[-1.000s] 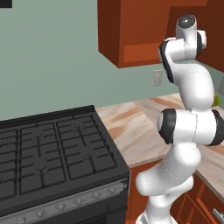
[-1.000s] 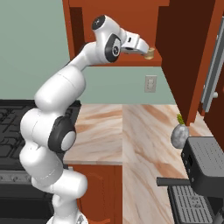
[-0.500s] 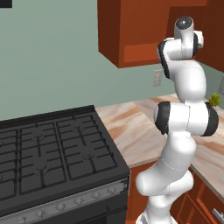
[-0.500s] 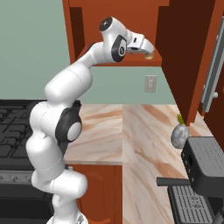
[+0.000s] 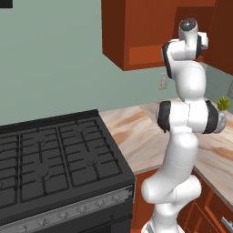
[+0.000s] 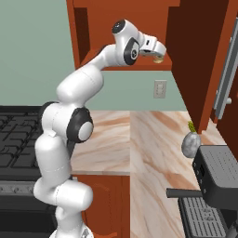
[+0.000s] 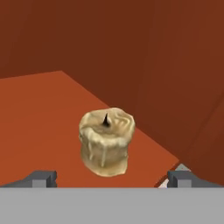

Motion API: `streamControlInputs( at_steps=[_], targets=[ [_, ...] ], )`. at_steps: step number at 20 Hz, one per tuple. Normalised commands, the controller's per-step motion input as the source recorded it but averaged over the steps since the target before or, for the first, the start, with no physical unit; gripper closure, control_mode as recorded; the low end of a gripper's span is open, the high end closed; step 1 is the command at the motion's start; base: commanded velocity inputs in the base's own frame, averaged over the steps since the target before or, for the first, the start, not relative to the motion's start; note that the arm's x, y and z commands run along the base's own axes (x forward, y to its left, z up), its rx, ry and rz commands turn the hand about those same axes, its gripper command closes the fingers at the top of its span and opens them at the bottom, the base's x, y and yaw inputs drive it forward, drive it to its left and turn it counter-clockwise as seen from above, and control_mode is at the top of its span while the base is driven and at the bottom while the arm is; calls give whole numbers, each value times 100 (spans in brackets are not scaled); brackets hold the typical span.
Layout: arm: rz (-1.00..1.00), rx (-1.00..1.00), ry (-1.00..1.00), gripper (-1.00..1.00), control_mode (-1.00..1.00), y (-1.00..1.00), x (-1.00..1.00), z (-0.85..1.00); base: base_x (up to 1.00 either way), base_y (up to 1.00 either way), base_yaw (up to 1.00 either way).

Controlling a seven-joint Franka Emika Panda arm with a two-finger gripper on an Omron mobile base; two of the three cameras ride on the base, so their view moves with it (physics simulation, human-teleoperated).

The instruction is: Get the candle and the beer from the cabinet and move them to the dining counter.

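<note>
Tan wax, its sides streaked with drips and a short dark wick at the top, marks the candle (image 7: 106, 142) standing upright on the red-brown shelf (image 7: 39, 127) of the open cabinet (image 6: 139, 28). Seen from the hand camera, it sits near one wall but well away from the back corner, where the shelf meets the rear and side walls. The two dark fingers (image 7: 40, 178) stand spread wide, one at each side of the candle, not touching it and holding nothing.

From the right base camera, the white arm (image 6: 83, 88) reaches up from the base and into the cabinet, and the gripper (image 6: 157, 51) sits just above the shelf edge with the candle (image 6: 158, 59) close under its tip. From the left base camera, the arm (image 5: 186, 118) rises in front of the cabinet (image 5: 136, 32).

Below, a black gas stove (image 5: 50, 159) stands beside a marble-veined table (image 6: 116, 139). A small green plant in a round grey pot (image 6: 191, 143) rests on that table, next to a dark coffee machine (image 6: 216, 179). A wall socket (image 6: 160, 88) shows under the cabinet.
</note>
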Motion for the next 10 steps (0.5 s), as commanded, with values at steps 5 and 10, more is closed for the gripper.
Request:
streamControlInputs(
  at_steps=[5, 10],
  targets=[
    [0, 0, 0, -100, -100, -20, 39, -8, 0, 0, 0],
    [0, 0, 0, -100, -100, -16, 34, -8, 0, 0, 0]
  ],
)
